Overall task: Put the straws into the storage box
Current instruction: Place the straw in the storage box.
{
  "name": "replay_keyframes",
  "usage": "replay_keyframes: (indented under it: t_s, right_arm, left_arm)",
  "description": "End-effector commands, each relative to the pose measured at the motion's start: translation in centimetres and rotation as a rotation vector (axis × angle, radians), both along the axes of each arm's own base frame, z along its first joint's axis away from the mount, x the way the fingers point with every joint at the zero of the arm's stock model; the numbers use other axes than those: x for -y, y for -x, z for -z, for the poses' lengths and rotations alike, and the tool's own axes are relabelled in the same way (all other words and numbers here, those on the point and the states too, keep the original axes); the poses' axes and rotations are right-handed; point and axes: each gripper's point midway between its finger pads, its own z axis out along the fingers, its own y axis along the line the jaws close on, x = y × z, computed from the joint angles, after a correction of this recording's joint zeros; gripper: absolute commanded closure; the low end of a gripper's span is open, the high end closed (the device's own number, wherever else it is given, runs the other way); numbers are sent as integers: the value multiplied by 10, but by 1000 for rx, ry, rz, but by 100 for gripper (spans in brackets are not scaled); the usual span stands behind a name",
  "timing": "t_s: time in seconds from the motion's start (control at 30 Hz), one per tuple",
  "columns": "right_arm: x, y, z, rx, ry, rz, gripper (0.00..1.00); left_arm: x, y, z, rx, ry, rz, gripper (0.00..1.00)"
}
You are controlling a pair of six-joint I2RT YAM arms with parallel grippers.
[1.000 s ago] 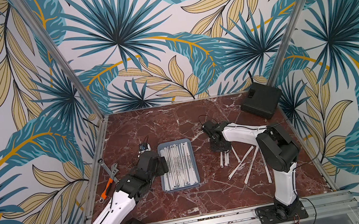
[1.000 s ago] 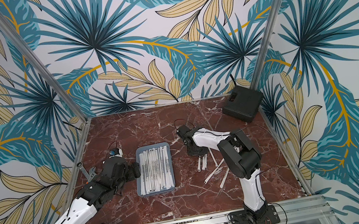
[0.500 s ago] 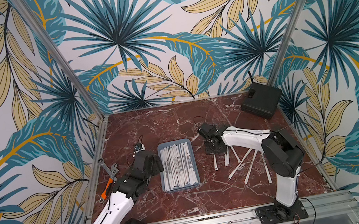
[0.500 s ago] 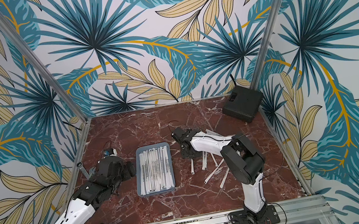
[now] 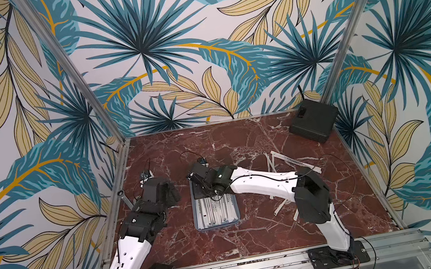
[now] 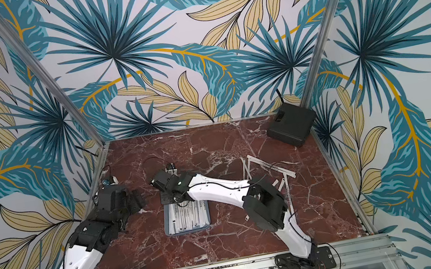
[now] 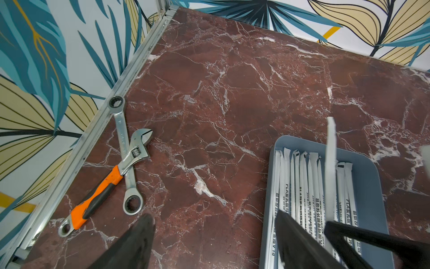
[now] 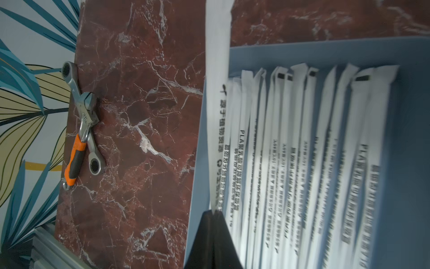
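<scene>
**One straw (image 8: 217,93) now over the storage box (image 5: 218,226)**

Your right gripper (image 8: 213,213) has left the loose straws (image 5: 290,159) on the right and hangs over the storage box's far end, clamped on that straw. Your left gripper (image 7: 214,215) has drawn back to the left, jaws apart, empty. Both wrist views show the pinch; only the top views show the loose straws.

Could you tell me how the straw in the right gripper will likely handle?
Pinched by the right gripper, the straw juts straight out unsupported, so it is probably light and stiff. Being wrapped flat in paper, it likely will not roll, but it may pivot in the grip.
</scene>
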Motion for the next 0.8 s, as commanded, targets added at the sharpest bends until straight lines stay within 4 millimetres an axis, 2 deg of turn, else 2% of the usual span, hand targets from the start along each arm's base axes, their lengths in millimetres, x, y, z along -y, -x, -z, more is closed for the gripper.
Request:
replay_keyframes:
  t_s: [0.0,0.27,0.43,0.53,0.63,0.73,0.77]
  right_arm:
    - [-8,6,28,-80,-7,34,94]
    - [-19,11,63,-155,6,22,94]
    - [-24,11,71,-174,13,7,91]
    - [-22,11,57,-155,9,-8,84]
    - [-11,9,25,-104,1,-26,81]
    - [26,4,-1,-41,31,-10,80]
    - [47,0,-3,-31,55,10,80]
  left_arm:
    - [-3,2,-13,23,5,0,14]
    - [5,0,-4,12,38,29,14]
    - [11,-1,0,7,69,45,14]
    - [13,-1,2,2,78,53,15]
    - [17,0,2,-3,87,70,15]
    - [23,-3,0,4,105,101,16]
    - [26,-4,-1,9,117,114,17]
